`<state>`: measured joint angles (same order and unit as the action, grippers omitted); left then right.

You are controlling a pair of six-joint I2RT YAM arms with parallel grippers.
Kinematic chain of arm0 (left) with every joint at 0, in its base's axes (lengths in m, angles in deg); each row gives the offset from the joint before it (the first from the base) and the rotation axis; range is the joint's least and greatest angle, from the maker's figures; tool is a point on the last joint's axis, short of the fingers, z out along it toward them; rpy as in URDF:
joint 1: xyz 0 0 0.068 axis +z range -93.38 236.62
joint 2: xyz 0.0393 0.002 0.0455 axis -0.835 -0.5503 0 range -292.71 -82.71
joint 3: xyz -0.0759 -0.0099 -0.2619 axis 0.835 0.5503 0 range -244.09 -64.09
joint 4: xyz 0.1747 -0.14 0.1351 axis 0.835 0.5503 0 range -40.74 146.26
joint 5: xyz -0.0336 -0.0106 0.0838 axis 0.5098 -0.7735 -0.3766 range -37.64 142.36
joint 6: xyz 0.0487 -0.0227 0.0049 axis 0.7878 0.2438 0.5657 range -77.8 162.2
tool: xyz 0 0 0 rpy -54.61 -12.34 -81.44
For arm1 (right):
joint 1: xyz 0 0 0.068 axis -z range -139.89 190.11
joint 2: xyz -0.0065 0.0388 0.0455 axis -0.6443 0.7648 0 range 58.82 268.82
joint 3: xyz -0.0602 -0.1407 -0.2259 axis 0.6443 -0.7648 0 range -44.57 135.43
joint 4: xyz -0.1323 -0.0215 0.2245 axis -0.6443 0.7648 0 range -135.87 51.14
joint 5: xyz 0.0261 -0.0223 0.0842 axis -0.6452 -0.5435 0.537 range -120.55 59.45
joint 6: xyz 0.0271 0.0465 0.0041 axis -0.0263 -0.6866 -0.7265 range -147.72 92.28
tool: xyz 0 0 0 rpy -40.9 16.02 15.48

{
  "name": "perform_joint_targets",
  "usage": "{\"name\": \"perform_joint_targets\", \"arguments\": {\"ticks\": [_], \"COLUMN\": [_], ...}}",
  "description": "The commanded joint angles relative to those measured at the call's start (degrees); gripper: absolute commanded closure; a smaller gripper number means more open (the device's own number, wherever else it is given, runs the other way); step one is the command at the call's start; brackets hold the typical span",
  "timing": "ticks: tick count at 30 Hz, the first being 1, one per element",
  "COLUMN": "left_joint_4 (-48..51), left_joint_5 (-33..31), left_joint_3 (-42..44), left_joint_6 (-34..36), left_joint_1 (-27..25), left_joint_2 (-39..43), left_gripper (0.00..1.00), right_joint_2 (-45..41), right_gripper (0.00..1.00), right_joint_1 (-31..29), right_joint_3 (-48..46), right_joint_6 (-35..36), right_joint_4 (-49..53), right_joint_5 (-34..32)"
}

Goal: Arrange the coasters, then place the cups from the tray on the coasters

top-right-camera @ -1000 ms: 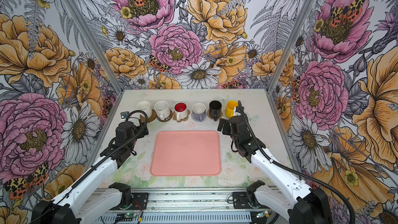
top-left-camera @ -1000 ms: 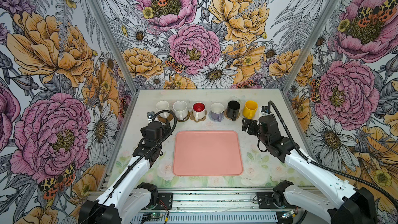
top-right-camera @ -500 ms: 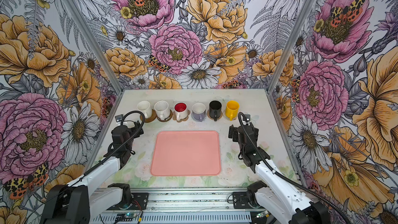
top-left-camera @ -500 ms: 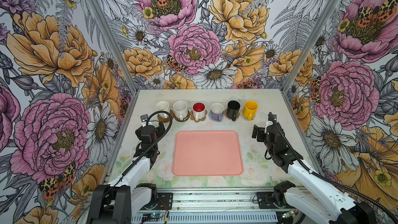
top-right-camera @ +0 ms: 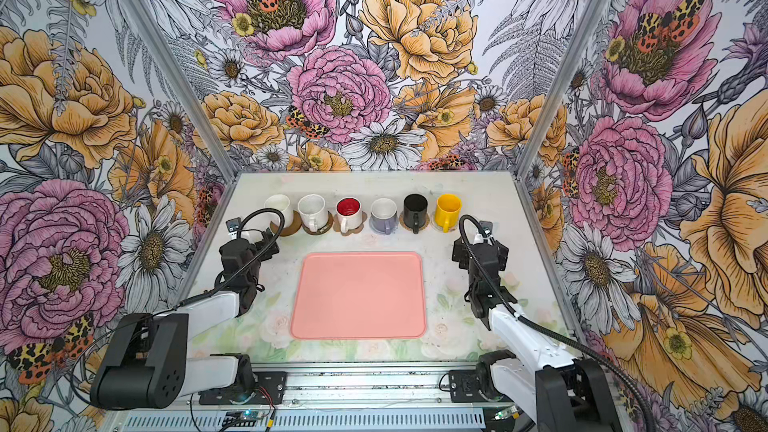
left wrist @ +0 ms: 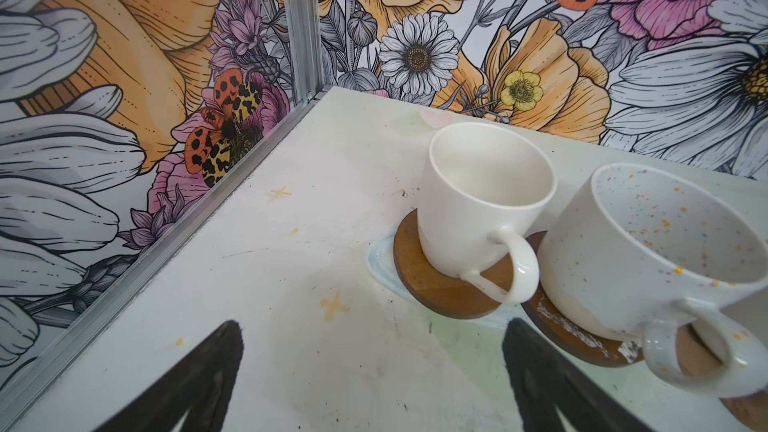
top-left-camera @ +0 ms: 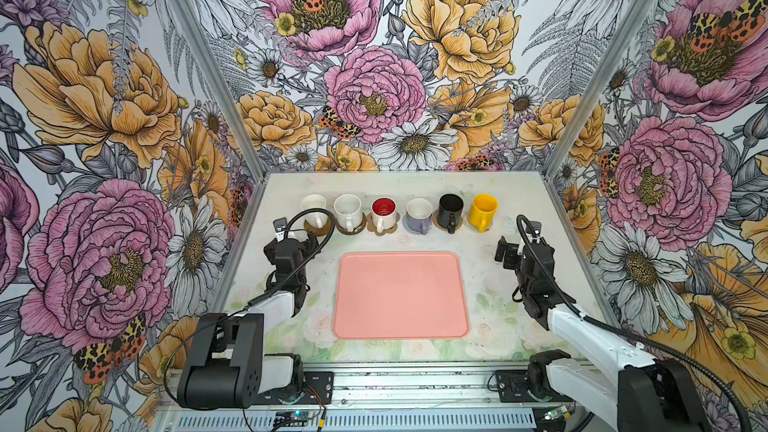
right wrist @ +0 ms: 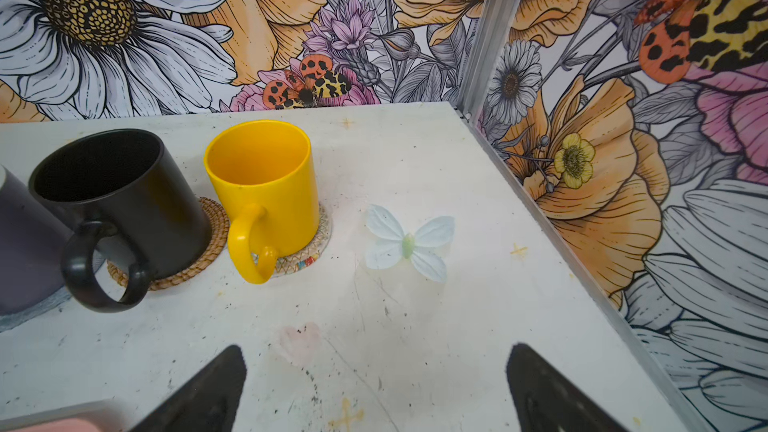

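Six cups stand in a row at the back of the table, each on a coaster: cream [top-left-camera: 313, 206], speckled white [top-left-camera: 348, 209], red-inside [top-left-camera: 383, 211], lavender [top-left-camera: 419, 214], black [top-left-camera: 451, 209] and yellow [top-left-camera: 484, 207]. Brown disc coasters [left wrist: 436, 288] show under the cream cup [left wrist: 478, 201] and the speckled one. A rattan coaster [right wrist: 208, 243] lies under the black cup, a pale woven one [right wrist: 307, 259] under the yellow cup [right wrist: 266, 184]. The pink tray [top-left-camera: 401, 295] holds nothing. My left gripper [left wrist: 372, 324] is open before the cream cup. My right gripper [right wrist: 376, 349] is open beside the yellow cup.
Flowered walls with metal corner posts [top-left-camera: 249, 160] close in the table on three sides. A metal rail [top-left-camera: 415, 384] with the arm bases runs along the front. A flat butterfly print [right wrist: 409, 243] marks the table near the yellow cup.
Both arms still reach toward the back. The right gripper moved right, away from the yellow cup. The left arm folded up and its gripper slid slightly left. Both stayed open.
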<state>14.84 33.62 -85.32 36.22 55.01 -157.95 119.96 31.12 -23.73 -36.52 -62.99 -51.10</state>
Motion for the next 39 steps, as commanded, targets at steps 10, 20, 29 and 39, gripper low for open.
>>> {"name": "perform_joint_targets", "arguments": {"ticks": [10,20,29,39], "left_joint_4": [-26.16,-29.33,-22.10,-22.16], "left_joint_5": [2.79,9.60,9.92,9.95], "left_joint_3": [5.52,5.40,1.04,1.06], "left_joint_6": [0.96,2.62,3.81,3.91], "left_joint_1": [3.62,3.88,2.98,2.82], "left_joint_2": [-8.69,-13.06,-13.58,-13.61], "left_gripper": [0.01,0.01,0.01,0.01], "right_joint_2": [15.99,25.47,26.93,27.08], "right_gripper": [0.00,0.00,0.00,0.00], "right_joint_1": [3.01,8.86,11.47,11.41], "right_joint_3": [1.05,1.18,0.52,0.34], "right_joint_6": [4.93,4.11,2.39,2.57], "right_joint_4": [-22.35,-32.33,-35.03,-35.58], "right_joint_5": [4.48,11.46,15.92,15.97]}}
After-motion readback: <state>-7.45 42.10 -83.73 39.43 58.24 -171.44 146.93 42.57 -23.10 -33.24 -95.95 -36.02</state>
